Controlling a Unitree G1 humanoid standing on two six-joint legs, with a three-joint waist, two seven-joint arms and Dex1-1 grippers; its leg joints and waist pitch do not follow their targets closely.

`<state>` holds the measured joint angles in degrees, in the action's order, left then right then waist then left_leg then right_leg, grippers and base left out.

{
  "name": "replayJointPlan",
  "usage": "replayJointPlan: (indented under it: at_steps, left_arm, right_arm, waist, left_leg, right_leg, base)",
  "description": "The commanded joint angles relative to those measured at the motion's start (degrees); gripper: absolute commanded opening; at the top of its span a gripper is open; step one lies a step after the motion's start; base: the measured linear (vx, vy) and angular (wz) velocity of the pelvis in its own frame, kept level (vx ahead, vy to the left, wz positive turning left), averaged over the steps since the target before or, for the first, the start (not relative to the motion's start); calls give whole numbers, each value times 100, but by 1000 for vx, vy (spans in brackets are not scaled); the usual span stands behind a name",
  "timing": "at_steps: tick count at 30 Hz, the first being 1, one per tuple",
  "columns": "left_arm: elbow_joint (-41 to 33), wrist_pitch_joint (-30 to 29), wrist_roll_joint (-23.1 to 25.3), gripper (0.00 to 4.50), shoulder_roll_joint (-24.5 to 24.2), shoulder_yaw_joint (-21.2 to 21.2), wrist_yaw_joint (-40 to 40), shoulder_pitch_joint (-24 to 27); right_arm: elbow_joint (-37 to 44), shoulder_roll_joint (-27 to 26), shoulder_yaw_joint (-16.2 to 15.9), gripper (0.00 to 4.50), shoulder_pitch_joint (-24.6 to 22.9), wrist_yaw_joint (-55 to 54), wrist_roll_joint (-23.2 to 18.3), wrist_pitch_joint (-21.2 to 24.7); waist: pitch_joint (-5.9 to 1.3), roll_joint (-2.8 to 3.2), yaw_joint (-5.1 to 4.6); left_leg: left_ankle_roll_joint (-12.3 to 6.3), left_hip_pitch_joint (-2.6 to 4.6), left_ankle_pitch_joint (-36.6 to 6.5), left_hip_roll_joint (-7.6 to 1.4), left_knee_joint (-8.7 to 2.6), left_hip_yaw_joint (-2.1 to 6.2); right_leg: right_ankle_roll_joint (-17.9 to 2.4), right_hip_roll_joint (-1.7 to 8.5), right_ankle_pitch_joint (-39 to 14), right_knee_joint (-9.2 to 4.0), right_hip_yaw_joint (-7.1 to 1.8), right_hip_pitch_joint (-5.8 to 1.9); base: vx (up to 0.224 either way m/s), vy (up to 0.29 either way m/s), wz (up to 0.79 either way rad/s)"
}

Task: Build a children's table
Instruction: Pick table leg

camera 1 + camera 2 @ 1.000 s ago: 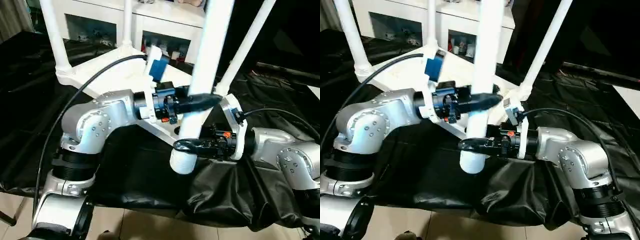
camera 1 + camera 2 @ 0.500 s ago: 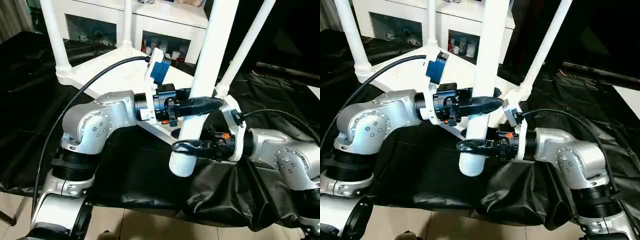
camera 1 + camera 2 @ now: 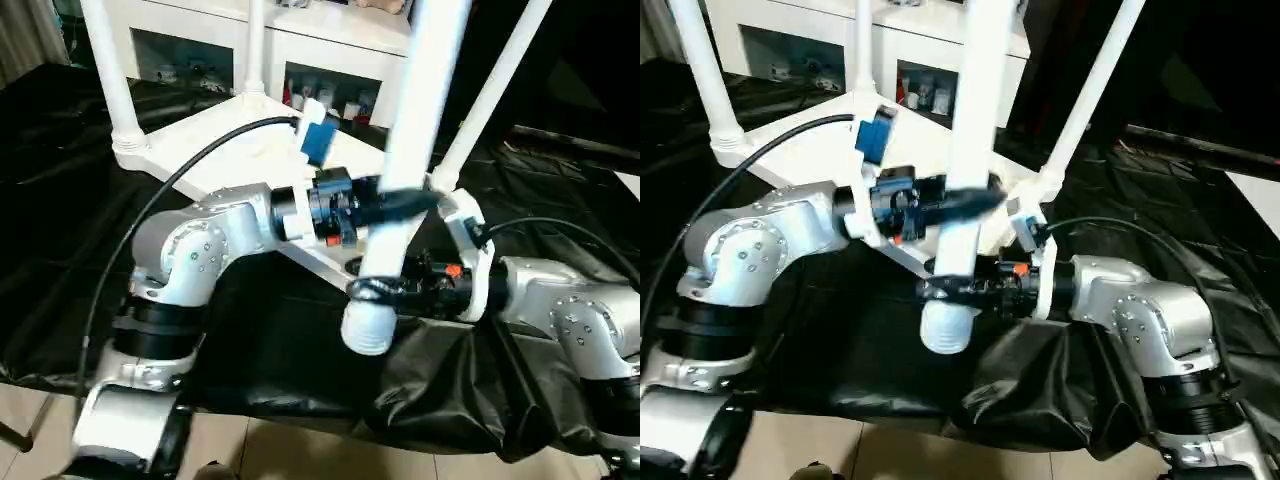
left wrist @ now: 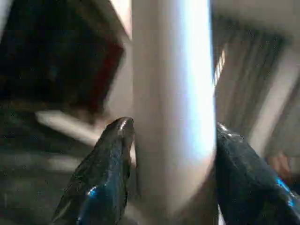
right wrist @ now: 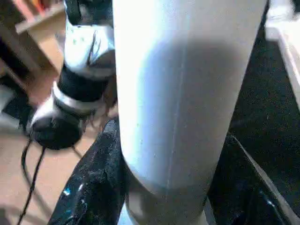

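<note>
1. The left gripper (image 3: 400, 203) has its jaws pinching the long white tapered plastic tube leg (image 3: 410, 140) from both sides, a black finger (image 4: 101, 178) against each flank.
2. The right gripper (image 3: 372, 290) clasps the same leg lower down, near its wide end.
3. The leg stands nearly upright, just in front of the upturned white plastic table top (image 3: 225, 150).
4. Three other white legs (image 3: 110, 70) rise from its corner sockets, over the black-covered bench (image 3: 60, 200).

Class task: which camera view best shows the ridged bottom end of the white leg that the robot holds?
The left eye view: the leg's ridged end hangs in full sight just below the right gripper. The right eye view shows it nearly as well. The right wrist view shows the tube from very close, its lower edge partly cut off; the left wrist view shows plain tube.
</note>
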<state>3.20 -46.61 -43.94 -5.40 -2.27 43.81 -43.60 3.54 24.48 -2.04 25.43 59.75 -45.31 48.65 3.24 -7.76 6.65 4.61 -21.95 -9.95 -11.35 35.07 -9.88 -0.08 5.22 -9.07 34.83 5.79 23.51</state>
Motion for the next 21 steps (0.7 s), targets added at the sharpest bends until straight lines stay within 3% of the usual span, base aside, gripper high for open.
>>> replayJointPlan:
  at_steps: [1, 5, 9, 10, 11, 12, 13, 14, 17, 18, 19, 20, 21]
  left_arm:
    - [306, 719, 18, 301, 349, -535, -771, -237]
    - [710, 1109, -368, 301, 818, -1288, -1834, -442]
    - [994, 1176, -273, 301, 651, -1303, -1593, -536]
    - [1107, 1228, 210, 301, 343, -908, -1245, -522]
    - [1269, 1656, 1341, 301, -273, 83, -560, -443]
    - [1269, 1656, 1341, 301, -273, 83, -560, -443]
    - [1557, 1944, 2147, 301, -768, 931, -144, -452]
    - [1650, 2029, 2314, 301, -874, 1117, -58, -469]
    - [2008, 2392, 2921, 328, -1259, 1813, 358, -545]
    - [2307, 2776, 3461, 334, -1632, 2532, 1062, -609]
    - [2413, 2904, 3653, 337, -1772, 2806, 1374, -628]
    - [2453, 2954, 3710, 347, -1794, 2866, 1441, -640]
    - [2701, 3264, 4066, 361, -1932, 3238, 1859, -710]
  right_arm:
    - [-21, -154, 476, 186, 113, -254, -342, -54]
    - [-147, -355, 936, 186, 118, -623, -521, -258]
    - [-175, -298, 1113, 186, 39, -914, -204, -576]
    - [-174, -226, 1160, 186, -33, -1026, -9, -721]
    - [-165, -94, 1210, 186, -187, -1229, 359, -957]
    - [-165, -94, 1210, 186, -187, -1229, 359, -957]
    - [-141, 54, 1177, 186, -359, -1359, 663, -1088]
    - [-124, 100, 1163, 186, -413, -1390, 734, -1109]
    - [-26, 248, 1121, 185, -627, -1473, 929, -1171]
    - [100, 344, 1081, 185, -840, -1516, 1029, -1217]
    - [139, 368, 1066, 185, -915, -1533, 1059, -1242]
    - [147, 372, 1060, 185, -935, -1536, 1070, -1251]
    - [191, 396, 1022, 185, -1058, -1558, 1142, -1307]
  waist:
    - [-394, 46, 20]
    - [-408, 32, 29]
    - [-422, 44, 27]
    - [-415, 41, 18]
    - [-422, 83, 25]
    - [-415, 92, 22]
    - [-410, 121, 50]
    - [-411, 112, 41]
    - [-427, 122, 53]
    - [-412, 93, 71]
    - [-411, 136, 60]
    - [-417, 130, 59]
    - [-421, 136, 64]
  left_leg:
    - [273, 73, -1214, -216, -435, 65]
    - [260, 68, -1269, -209, -422, 78]
    - [229, 66, -1013, -190, -428, 71]
    - [225, 71, -927, -186, -445, 72]
    - [256, 81, -912, -190, -445, 77]
    - [258, 120, -937, -202, -463, 80]
    - [292, 126, -939, -198, -476, 94]
    - [323, 150, -971, -218, -483, 83]
    - [409, 118, -983, -212, -477, 83]
    - [340, 116, -975, -196, -484, 84]
    - [347, 120, -1047, -196, -498, 75]
    - [366, 123, -1069, -202, -493, 73]
    - [328, 115, -1042, -198, -492, 70]
  right_leg:
    - [-675, 375, -1792, -442, -276, -306]
    - [-562, 366, -1808, -432, -263, -324]
    - [-348, 341, -1833, -444, -261, -314]
    - [-256, 327, -1815, -464, -263, -291]
    - [-243, 327, -1770, -430, -268, -296]
    - [-52, 316, -1874, -466, -280, -260]
    - [-5, 322, -1828, -484, -280, -269]
    - [-18, 324, -1784, -464, -290, -261]
    - [-253, 351, -1489, -391, -287, -299]
    - [-271, 360, -1545, -471, -278, -289]
    - [-272, 349, -1527, -441, -301, -300]
    - [-319, 361, -1478, -408, -299, -311]
    - [-393, 374, -1428, -436, -297, -309]
  base:
    - [0, 0, 0]
    - [0, 0, 0]
    - [0, 0, 0]
    - [0, 0, 0]
    - [0, 0, 0]
    - [0, 0, 0]
    - [0, 0, 0]
    - [0, 0, 0]
    - [0, 0, 0]
    - [0, 0, 0]
    - [0, 0, 0]
    - [0, 0, 0]
    - [0, 0, 0]
